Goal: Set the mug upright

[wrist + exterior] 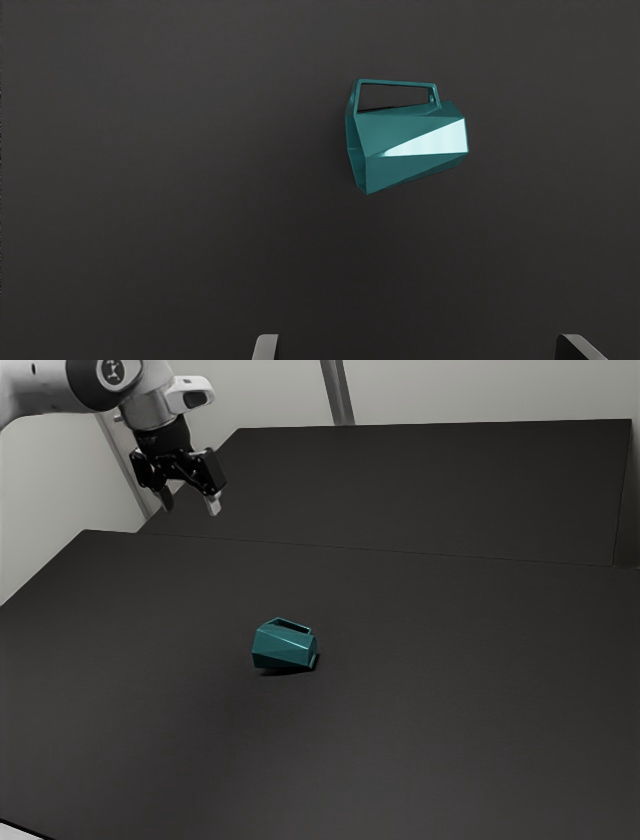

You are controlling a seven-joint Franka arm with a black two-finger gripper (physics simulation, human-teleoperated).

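My gripper (190,507) hangs high above the table in the exterior view, up and to the exterior view's left of the mug, touching nothing. A teal faceted mug (284,646) lies on its side on the dark table. In the wrist view the mug (410,145) shows its open mouth at one end and its angular handle out to one side. The two fingertips of the gripper (417,346) stand wide apart there, with bare table between them.
The dark table top (420,730) spreads around the mug on every side. Behind it, a dark raised panel or surface (430,490) stands before pale walls, with a grey post (338,392) at the back.
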